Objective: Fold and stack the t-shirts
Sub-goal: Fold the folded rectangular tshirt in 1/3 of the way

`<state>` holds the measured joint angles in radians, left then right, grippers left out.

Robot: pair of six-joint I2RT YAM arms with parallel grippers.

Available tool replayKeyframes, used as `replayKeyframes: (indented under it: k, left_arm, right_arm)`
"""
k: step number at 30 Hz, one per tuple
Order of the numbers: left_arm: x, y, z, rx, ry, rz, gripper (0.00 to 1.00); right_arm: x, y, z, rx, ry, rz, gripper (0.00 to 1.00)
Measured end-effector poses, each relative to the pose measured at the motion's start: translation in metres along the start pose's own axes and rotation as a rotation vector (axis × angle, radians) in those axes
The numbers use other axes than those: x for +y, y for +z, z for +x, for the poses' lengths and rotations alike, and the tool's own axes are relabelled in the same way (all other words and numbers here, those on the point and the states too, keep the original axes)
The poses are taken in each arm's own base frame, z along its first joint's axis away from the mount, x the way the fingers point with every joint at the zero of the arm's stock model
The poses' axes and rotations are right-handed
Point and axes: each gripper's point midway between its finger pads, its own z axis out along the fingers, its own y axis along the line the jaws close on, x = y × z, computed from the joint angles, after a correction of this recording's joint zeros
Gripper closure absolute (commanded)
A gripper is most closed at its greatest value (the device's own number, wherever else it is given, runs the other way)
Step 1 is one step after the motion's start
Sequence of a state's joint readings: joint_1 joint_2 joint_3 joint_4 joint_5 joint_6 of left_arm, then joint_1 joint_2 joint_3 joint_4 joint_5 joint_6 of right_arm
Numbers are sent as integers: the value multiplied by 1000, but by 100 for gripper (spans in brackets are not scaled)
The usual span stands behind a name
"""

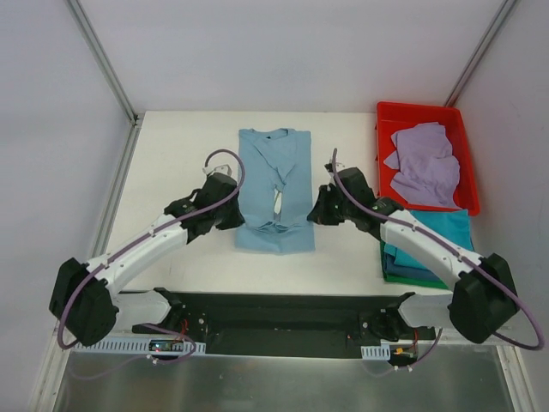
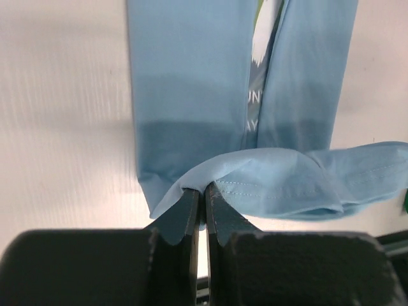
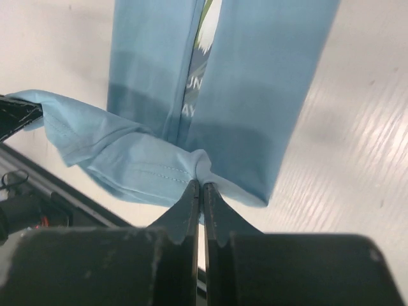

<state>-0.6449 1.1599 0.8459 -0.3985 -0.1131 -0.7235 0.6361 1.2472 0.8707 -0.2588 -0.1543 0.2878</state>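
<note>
The light blue t-shirt (image 1: pixel 274 184) lies in the middle of the table (image 1: pixel 171 154), collar toward the far edge, its sides already folded in to make a long narrow strip. Seen from above, the left gripper (image 1: pixel 230 215) and the right gripper (image 1: pixel 319 209) sit at the strip's two near corners; this view does not show whether they hold cloth. At the far right corner a red bin (image 1: pixel 383 120) holds a lavender t-shirt (image 1: pixel 425 163); by the right edge, nearer the arms, a stack of folded t-shirts (image 1: pixel 446 227) lies partly under the right arm, teal on top.

The left wrist view settles what the top view cannot: the jaws are clenched on the hem (image 2: pixel 274 185) at its left corner; the hem is lifted and curls over toward the collar; white lettering (image 2: pixel 255 95) shows in the gap between the folded sides.

The right wrist view shows the matching pinch at the other corner, jaws clamped on a small bunch of hem; neither wrist view shows the bin, and only the left one shows a sliver of the stack.

The step in hand looks like carrying the hem up to the collar. Both pinches are thin, so a corner may slip free; if the arms travel unevenly the fold will skew; dragging cloth could pull the tucked sides open.
</note>
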Motion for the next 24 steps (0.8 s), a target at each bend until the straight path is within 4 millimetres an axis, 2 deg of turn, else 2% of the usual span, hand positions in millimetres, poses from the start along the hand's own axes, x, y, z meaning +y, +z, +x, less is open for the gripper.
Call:
replayKeyframes:
  k: [7,13,17,24]
  left_arm:
    - [0,33,-44,-18,29,-52,100]
    - [-3,59,-81,-32,49,-61,100]
    - [3,78,-96,-16,43,-67,100]
    - [17,108,-98,60,16,-72,99]
  right_arm:
    - [-14,26,-48,-28,4,62,100]
    - [-26,42,-77,-48,8,87,100]
    - [-38,58,-85,-41,20,116,100]
    - [-62,91,-88,-19,48,137,98]
